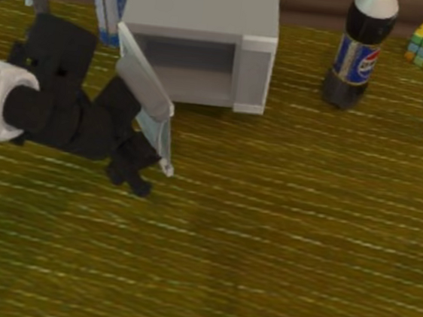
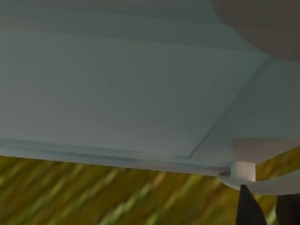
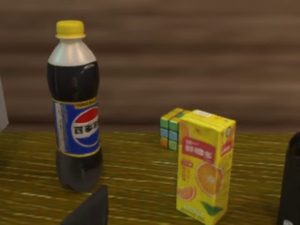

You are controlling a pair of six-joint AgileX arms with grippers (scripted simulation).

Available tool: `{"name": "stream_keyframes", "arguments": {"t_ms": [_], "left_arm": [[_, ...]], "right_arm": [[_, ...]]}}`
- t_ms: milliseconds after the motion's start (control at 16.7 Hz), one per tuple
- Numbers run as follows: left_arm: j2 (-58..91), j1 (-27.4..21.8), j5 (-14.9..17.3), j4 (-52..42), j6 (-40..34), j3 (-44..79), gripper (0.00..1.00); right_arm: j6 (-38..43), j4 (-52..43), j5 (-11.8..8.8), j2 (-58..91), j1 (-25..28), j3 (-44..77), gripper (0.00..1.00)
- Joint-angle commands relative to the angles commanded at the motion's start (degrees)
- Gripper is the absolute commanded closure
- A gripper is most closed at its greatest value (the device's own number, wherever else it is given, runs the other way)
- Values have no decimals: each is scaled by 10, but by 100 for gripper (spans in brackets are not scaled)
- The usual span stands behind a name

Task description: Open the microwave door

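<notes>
At the back left of the table [image 1: 278, 249], the microwave [image 1: 204, 14] sits with the microwave door [image 1: 144, 95] swung well out, and my left hand [image 1: 136, 167] is at its free edge. Can't tell if that hand's pinching or spread, so I'd keep pulling along the door's arc rather than straight back.

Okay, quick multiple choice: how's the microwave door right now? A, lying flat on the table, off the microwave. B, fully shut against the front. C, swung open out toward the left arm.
C: in the top view the microwave door angles out from the microwave, baring the cavity, with the left gripper at the door's free edge.
</notes>
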Motion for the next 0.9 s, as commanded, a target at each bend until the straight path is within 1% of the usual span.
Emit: {"name": "stream_keyframes", "arguments": {"t_ms": [480, 600, 900], "left_arm": [[0, 0, 0, 0, 0, 0, 100], [0, -2, 4, -1, -1, -3, 100], [-1, 11, 19, -13, 28, 3, 100]], "right_arm": [[0, 0, 0, 0, 0, 0, 0], [0, 0, 0, 0, 0, 0, 0], [0, 0, 0, 0, 0, 0, 0]]}}
